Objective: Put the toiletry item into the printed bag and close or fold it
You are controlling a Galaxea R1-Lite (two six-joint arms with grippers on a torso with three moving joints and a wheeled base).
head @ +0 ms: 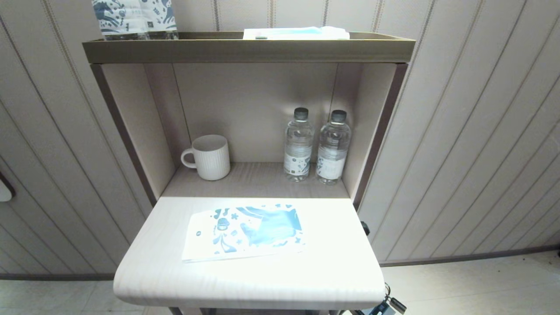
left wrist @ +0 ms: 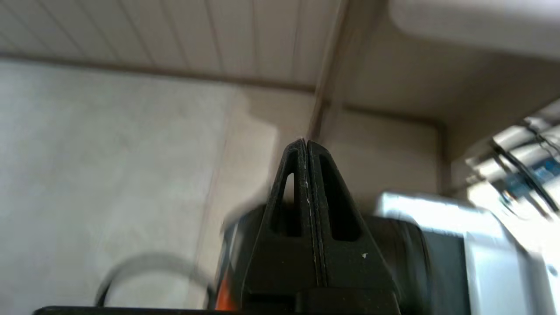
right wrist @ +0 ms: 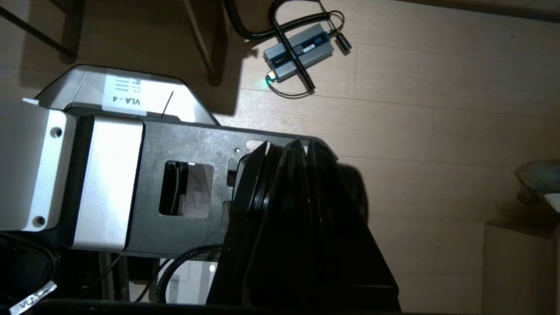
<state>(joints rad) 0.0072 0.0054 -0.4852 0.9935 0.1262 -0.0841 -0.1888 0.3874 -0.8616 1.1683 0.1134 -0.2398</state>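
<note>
One printed bag [head: 243, 232] lies flat on the fold-out shelf [head: 144, 280], in front of the mug [head: 208, 157]; I can't spot the toothbrush. Left gripper [left wrist: 306, 144] and right gripper [right wrist: 306, 146] pinched closed, empty, below the shelf. Risk: shelf-edge strike coming up.

A flat white plastic pouch with blue floral print [head: 243, 232] lay on the pale wooden fold-out shelf [head: 332, 271]. Behind it, in the recess, a ribbed white ceramic mug [head: 210, 157] stood left of two clear plastic water bottles [head: 316, 146].
</note>
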